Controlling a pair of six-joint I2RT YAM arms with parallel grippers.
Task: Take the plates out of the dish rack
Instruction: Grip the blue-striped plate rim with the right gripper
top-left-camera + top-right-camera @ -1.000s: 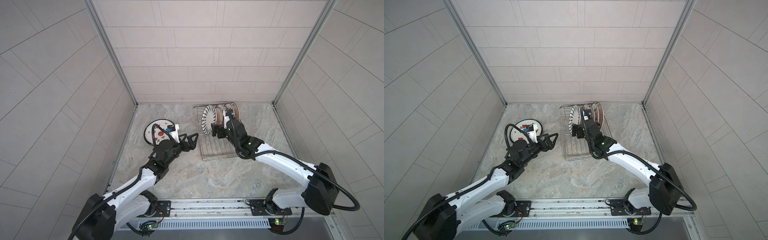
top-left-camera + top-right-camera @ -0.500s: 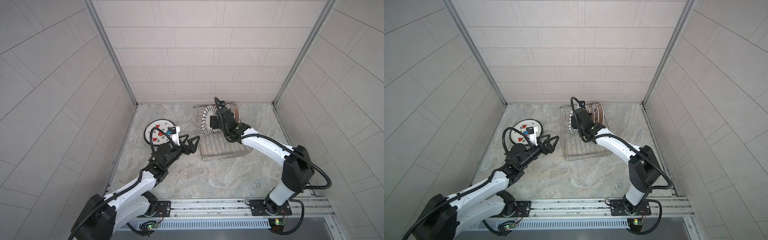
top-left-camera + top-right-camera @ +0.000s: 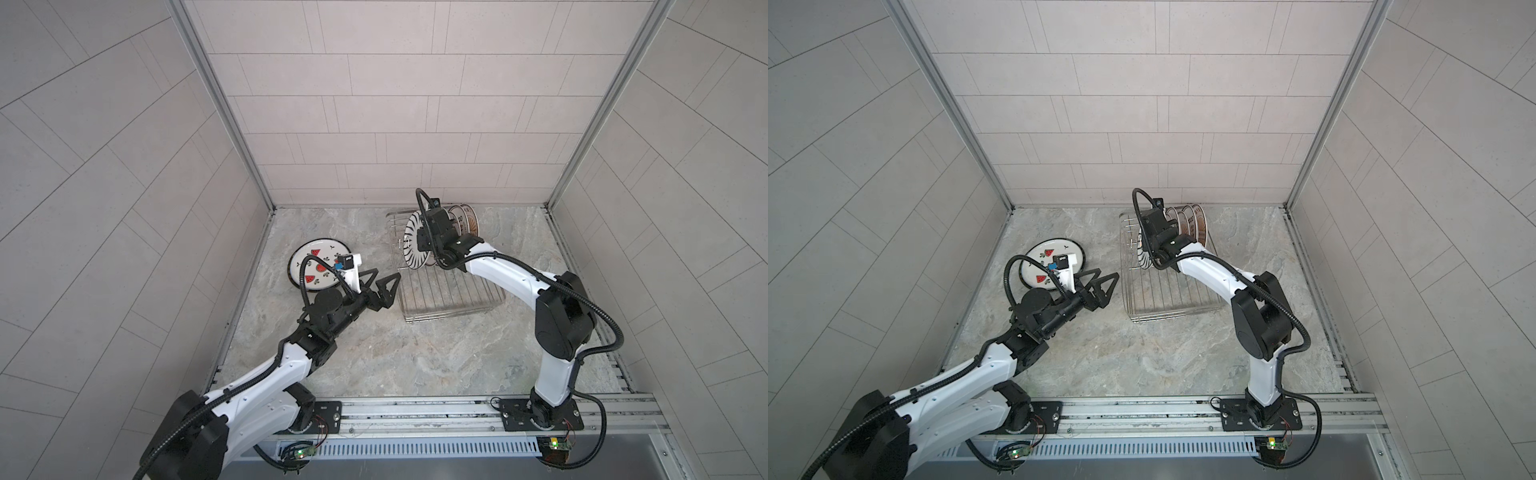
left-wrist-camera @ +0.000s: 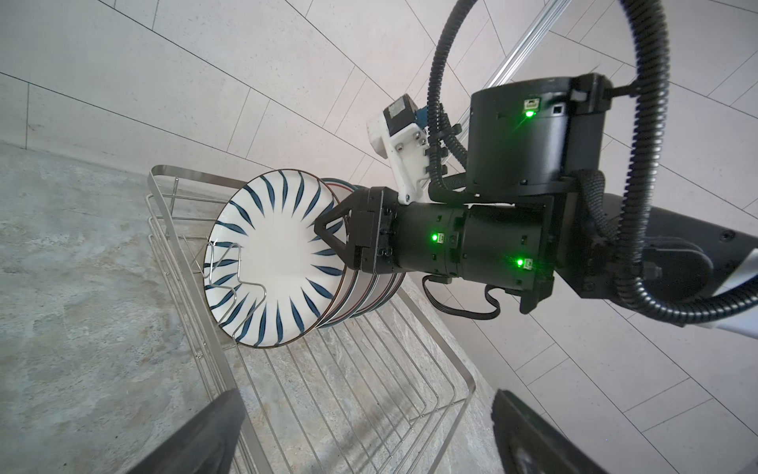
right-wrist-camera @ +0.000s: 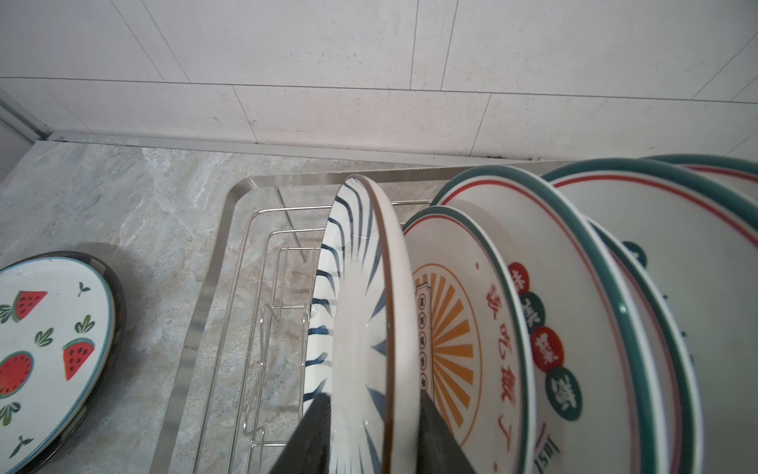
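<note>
The dish rack (image 3: 449, 299) (image 3: 1167, 307) stands at the back of the table. Several plates stand upright in its far end. The front one is a blue-striped plate (image 3: 411, 245) (image 4: 270, 262) (image 5: 361, 328). My right gripper (image 3: 420, 243) (image 5: 371, 396) reaches down over its upper rim, shut on it, with one finger on each face. Behind it stand plates with an orange sunburst and red-green characters (image 5: 455, 328) (image 3: 467, 220). A watermelon plate (image 3: 309, 266) (image 3: 1038, 266) (image 5: 45, 349) lies flat on the table to the left. My left gripper (image 3: 386, 276) (image 3: 1106, 274) (image 4: 365, 414) hovers open and empty beside the rack's left side.
The rack's near half (image 4: 369, 390) holds only bare wires and low prongs (image 4: 229, 266). Tiled walls close the table on three sides, and the back wall runs just behind the rack. A metal rail (image 3: 415, 411) carries both arm bases at the front.
My right gripper has swung up over the striped plate's rim and closed on it. My left gripper has drifted a little toward the rack, still open.
</note>
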